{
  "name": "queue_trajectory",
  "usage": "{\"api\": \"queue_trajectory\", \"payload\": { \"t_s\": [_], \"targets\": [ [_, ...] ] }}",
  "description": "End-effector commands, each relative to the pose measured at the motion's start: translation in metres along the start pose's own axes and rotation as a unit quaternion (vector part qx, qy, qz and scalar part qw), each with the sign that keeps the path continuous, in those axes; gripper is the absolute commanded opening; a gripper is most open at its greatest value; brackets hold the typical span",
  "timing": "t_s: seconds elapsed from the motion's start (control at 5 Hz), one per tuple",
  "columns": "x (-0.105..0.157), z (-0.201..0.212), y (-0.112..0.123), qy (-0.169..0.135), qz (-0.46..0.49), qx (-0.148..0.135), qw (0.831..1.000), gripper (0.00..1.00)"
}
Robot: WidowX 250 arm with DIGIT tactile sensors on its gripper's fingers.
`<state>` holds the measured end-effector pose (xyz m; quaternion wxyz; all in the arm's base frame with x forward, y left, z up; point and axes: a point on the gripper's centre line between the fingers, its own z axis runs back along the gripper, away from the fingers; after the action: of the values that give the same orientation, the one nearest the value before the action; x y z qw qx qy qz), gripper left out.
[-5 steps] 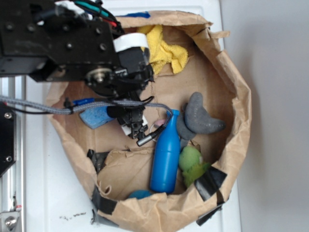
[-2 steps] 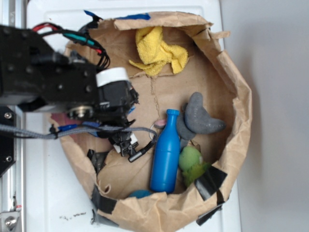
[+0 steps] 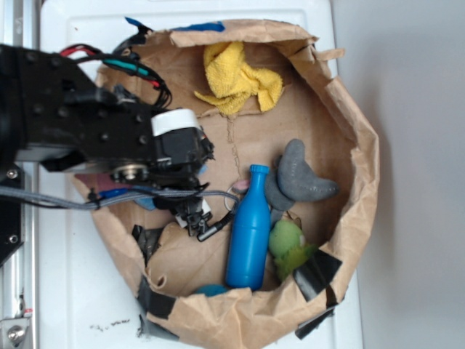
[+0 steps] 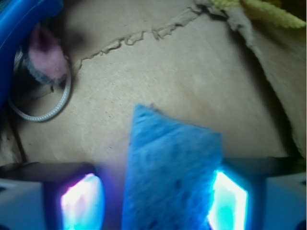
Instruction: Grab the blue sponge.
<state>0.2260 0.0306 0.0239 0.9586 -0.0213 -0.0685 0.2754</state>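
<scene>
Blue sponge (image 4: 170,172) between jaws; blue bottle (image 3: 249,229) near.

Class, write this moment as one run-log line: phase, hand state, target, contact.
phase: closing in | hand: open, straddling target | target: blue sponge on brown paper | contact: right finger touching, left apart

White tabletop (image 3: 65,291) beside plain grey floor (image 3: 414,73).
</scene>
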Motion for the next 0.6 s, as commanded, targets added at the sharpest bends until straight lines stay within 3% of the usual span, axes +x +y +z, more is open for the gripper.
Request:
{"api": "queue_trajectory", "payload": {
  "t_s": [0.0,0.2,0.4],
  "targets": [
    [0.011,0.008,0.003,-0.011,-0.004,-0.009,1.000,0.00],
    [0.022,0.022,-0.003,-0.025,-0.024,-0.012,0.999,0.00],
    [0.034,0.066,-0.026,-0.051,-0.068,-0.041,0.996,0.00]
  ]
}}
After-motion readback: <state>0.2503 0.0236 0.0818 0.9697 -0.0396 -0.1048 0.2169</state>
